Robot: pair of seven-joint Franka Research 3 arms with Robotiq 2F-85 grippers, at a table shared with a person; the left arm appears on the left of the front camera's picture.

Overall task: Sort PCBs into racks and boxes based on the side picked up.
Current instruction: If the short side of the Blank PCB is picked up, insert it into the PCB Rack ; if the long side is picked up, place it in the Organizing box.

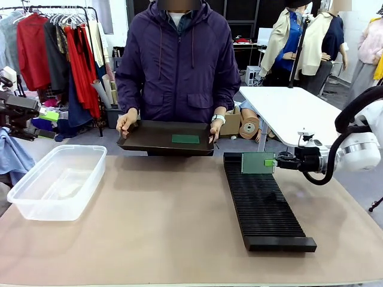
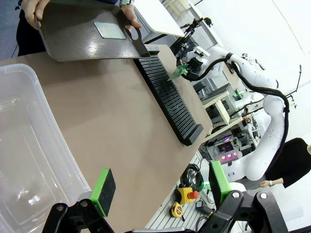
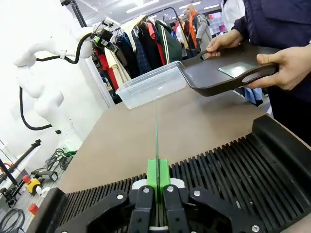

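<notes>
Clamping upright PCB (image 1: 256,162) over rack (image 1: 269,209): right pincer (image 1: 273,162)

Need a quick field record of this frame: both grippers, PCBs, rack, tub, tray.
tub: on the table, robot's left side
rack: on the table, robot's right side, running near to far
held PCB: upright at the rack's far end; unclear whether it is seated in a slot
right gripper: shut on held PCB
left gripper: open, nothing between its fingers, near the tub
tray: held at the table's far edge by the person's hands
PCB on tray: one, lying flat
</notes>
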